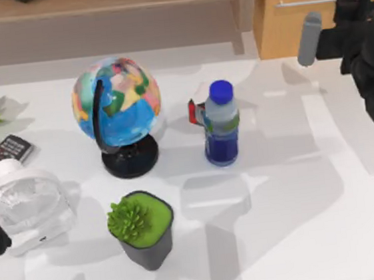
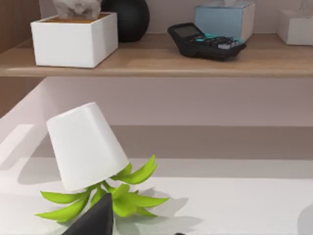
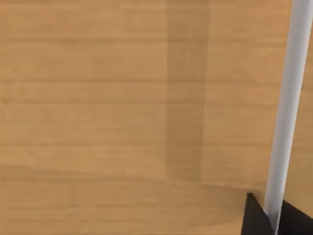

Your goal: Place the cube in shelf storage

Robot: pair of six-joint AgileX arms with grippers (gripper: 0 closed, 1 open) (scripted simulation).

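Seemingly, right claw pinches smooth silver bar handle — woodgrain drawer.

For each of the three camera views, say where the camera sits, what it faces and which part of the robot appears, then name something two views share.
Top view: above the table, looking down on globe, bottle and potted plant; the right arm's dark links at the right edge.
Left wrist view: low, facing the shelf holding a calculator; a dark gripper tip at the picture's edge.
Right wrist view: close against the wooden drawer front and its silver bar handle, dark gripper tips around the bar.
Shared: top and right wrist views both show the drawer handle.
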